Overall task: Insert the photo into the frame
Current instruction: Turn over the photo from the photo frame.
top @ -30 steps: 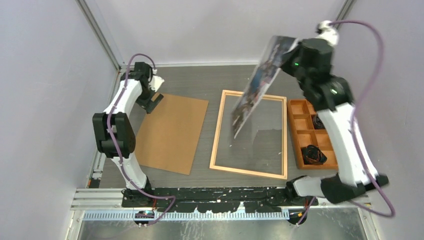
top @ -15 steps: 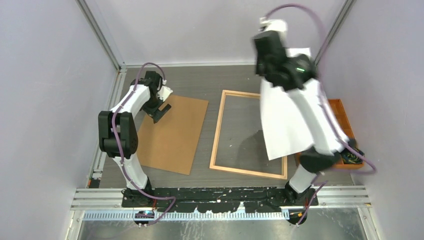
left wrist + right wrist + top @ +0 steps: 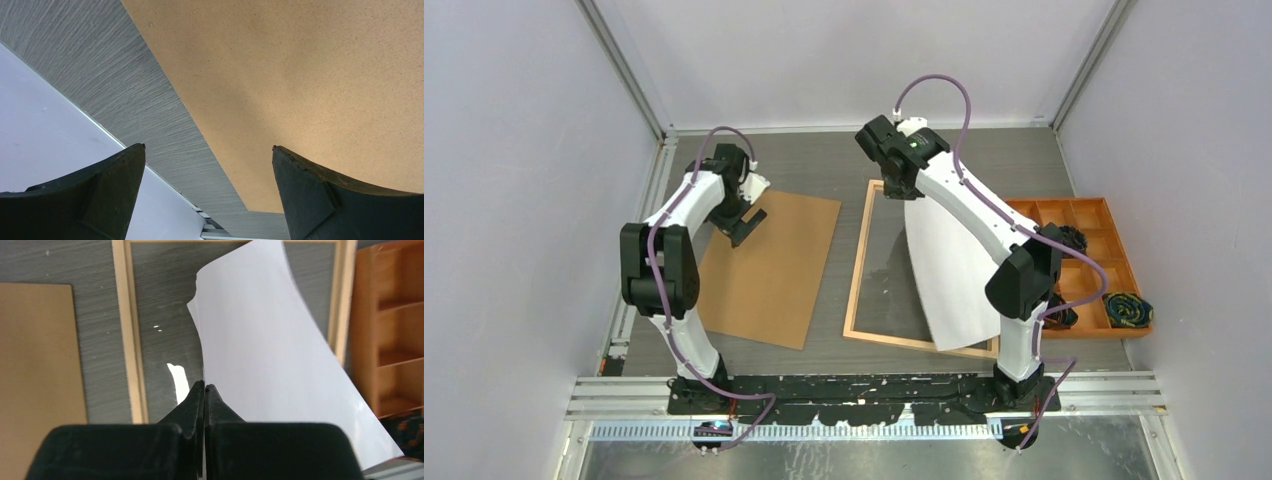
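The photo [image 3: 949,270] shows only its plain white back and hangs curved over the right half of the frame [image 3: 857,270]. Its printed side is hidden. My right gripper [image 3: 902,192] is at the frame's far end, shut on the photo's far edge. In the right wrist view the right gripper [image 3: 205,386] pinches the photo [image 3: 270,355] edge-on, above the frame's [image 3: 131,340] clear centre. My left gripper [image 3: 742,222] hovers open over the far-left corner of the brown board [image 3: 769,270]. The left wrist view shows the left gripper [image 3: 209,148] with nothing between its fingers.
The brown board [image 3: 300,75] lies flat left of the frame. An orange compartment tray [image 3: 1114,260] holding dark coiled items sits right of the frame. Grey walls [image 3: 45,140] close in at the left, back and right.
My right arm swung from the high far right to the frame's far end, turning the photo white side up and lowering it over the frame. The left gripper shifted slightly over the board's corner.
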